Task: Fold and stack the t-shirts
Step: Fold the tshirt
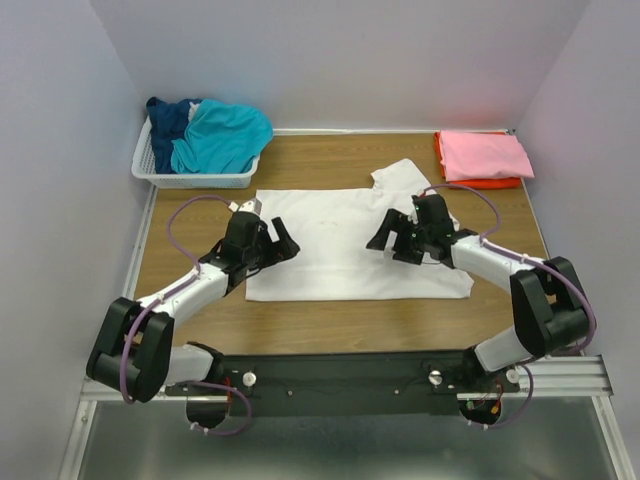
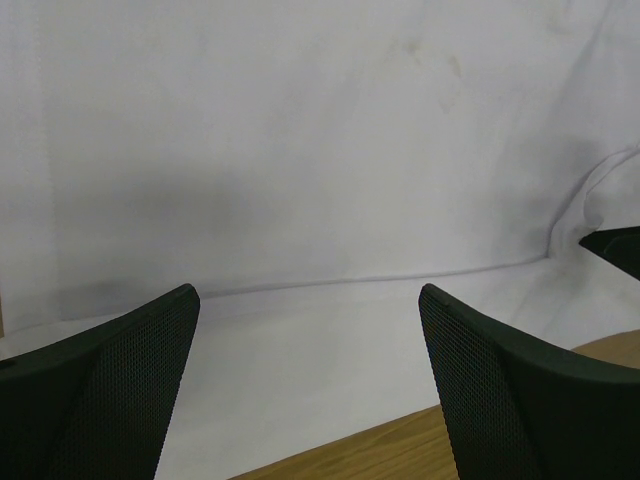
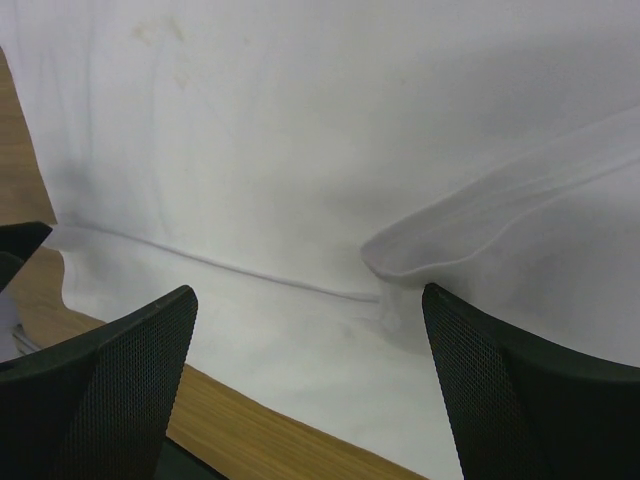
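A white t-shirt [image 1: 340, 240] lies partly folded on the wooden table, one sleeve sticking out at the back right. My left gripper [image 1: 283, 245] is open and empty, hovering over the shirt's left part; the white cloth [image 2: 320, 180] fills its wrist view. My right gripper [image 1: 382, 238] is open and empty over the shirt's right part, where a raised fold [image 3: 470, 225] shows in its wrist view. A teal t-shirt [image 1: 222, 137] and a navy t-shirt [image 1: 168, 118] lie in the basket. A folded pink t-shirt [image 1: 484, 155] lies on an orange one [image 1: 490, 183] at the back right.
The white slatted basket [image 1: 200, 180] stands at the back left corner. Grey walls enclose the table on three sides. Bare wood [image 1: 330, 325] shows between the shirt and the arms' base rail.
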You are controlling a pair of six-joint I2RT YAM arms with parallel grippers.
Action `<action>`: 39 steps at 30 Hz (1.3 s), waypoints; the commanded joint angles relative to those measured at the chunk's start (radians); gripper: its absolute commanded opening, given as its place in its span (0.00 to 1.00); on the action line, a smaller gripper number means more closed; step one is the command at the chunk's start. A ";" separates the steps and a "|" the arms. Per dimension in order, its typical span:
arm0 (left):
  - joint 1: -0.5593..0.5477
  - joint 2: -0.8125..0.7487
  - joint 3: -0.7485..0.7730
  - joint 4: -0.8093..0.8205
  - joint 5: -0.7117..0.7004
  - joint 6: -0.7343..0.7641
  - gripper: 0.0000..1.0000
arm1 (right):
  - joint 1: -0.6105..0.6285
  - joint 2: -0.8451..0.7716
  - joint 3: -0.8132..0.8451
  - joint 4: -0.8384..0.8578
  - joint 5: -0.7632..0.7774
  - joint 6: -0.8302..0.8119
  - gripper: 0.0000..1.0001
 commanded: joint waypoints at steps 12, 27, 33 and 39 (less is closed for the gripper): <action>-0.008 0.038 -0.074 0.068 0.044 -0.016 0.98 | 0.035 0.165 0.028 0.084 -0.017 0.034 1.00; -0.040 -0.140 -0.226 -0.076 0.049 -0.117 0.99 | 0.088 -0.076 -0.230 0.086 0.001 0.088 1.00; -0.051 -0.252 -0.229 -0.125 0.029 -0.162 0.99 | 0.088 -0.194 -0.261 0.064 0.013 0.079 1.00; -0.051 -0.300 -0.114 -0.252 -0.083 -0.139 0.98 | 0.088 -0.271 -0.180 -0.002 0.108 0.027 1.00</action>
